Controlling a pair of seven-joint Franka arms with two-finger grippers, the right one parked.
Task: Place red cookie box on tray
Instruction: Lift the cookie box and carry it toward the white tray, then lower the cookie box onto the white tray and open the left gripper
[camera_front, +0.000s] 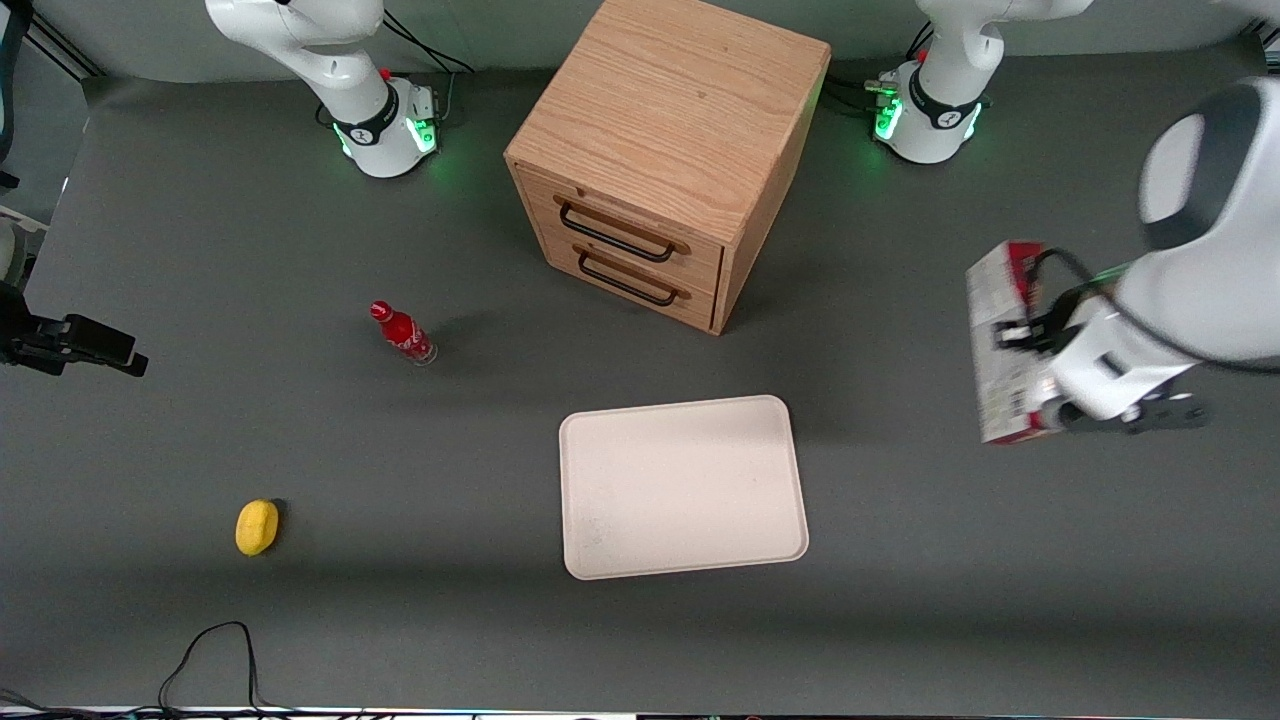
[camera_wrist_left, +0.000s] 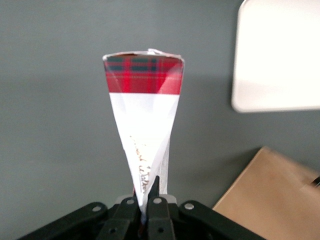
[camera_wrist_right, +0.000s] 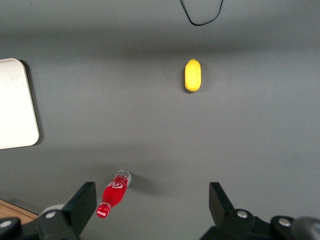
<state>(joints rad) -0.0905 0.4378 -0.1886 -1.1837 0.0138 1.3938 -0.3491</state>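
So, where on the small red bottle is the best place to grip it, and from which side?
The red bottle stands upright with open table around it, so I would come from above and close on its narrow neck below the cap, or sideways on the body. The gripper is shut on the red cookie box, in the air toward the working arm's end.

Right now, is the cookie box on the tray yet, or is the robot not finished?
Not finished. Done: the gripper has pinched the red cookie box and lifted it off the table. In hand: the box hangs in the air toward the working arm's end, beside the tray, not over it. Left: carry it over the tray, which has nothing on it, set it down and let go.
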